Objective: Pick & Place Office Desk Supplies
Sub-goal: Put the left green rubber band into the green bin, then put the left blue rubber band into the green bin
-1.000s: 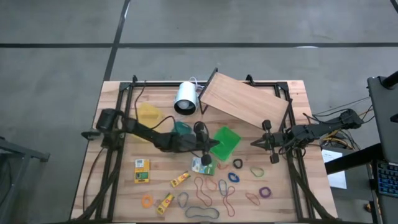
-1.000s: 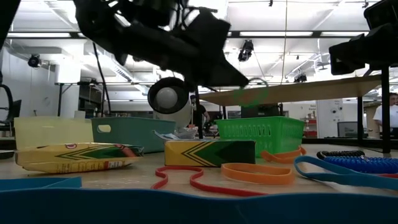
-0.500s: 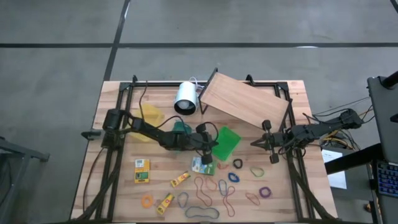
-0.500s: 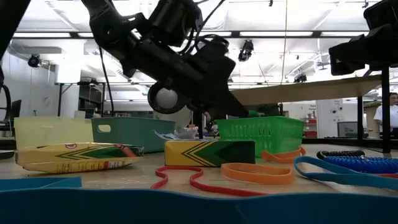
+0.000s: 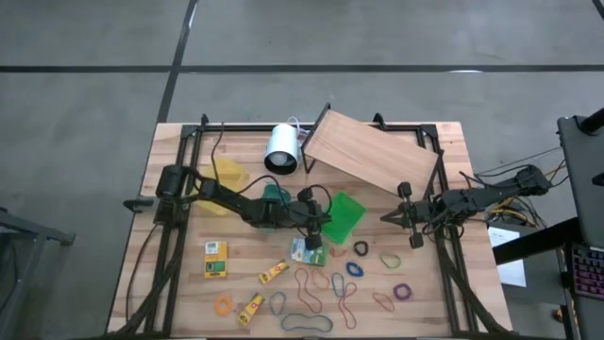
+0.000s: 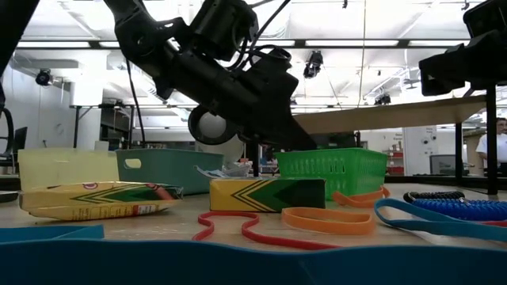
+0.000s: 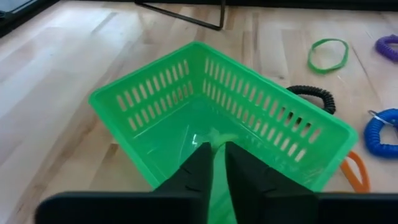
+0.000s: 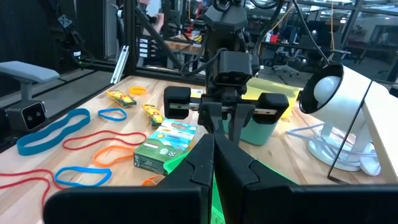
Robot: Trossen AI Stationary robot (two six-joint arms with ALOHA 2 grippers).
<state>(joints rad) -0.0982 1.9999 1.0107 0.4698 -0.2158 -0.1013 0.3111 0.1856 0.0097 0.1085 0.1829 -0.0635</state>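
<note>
risk: we have the left gripper [image 7: 214, 155] over the green basket [image 7: 155, 106], fingers slightly apart, a green band [image 7: 217, 135] just beneath them; it may snag a fingertip. right gripper [image 5: 408, 215] is shut, idle.

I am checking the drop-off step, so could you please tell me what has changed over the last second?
The left tool has come down over the green basket, and its fingers have parted slightly; a green band lies in the basket just ahead of them. The right tool has stayed shut beside the wooden board, and the supplies on the table have not moved.
</note>
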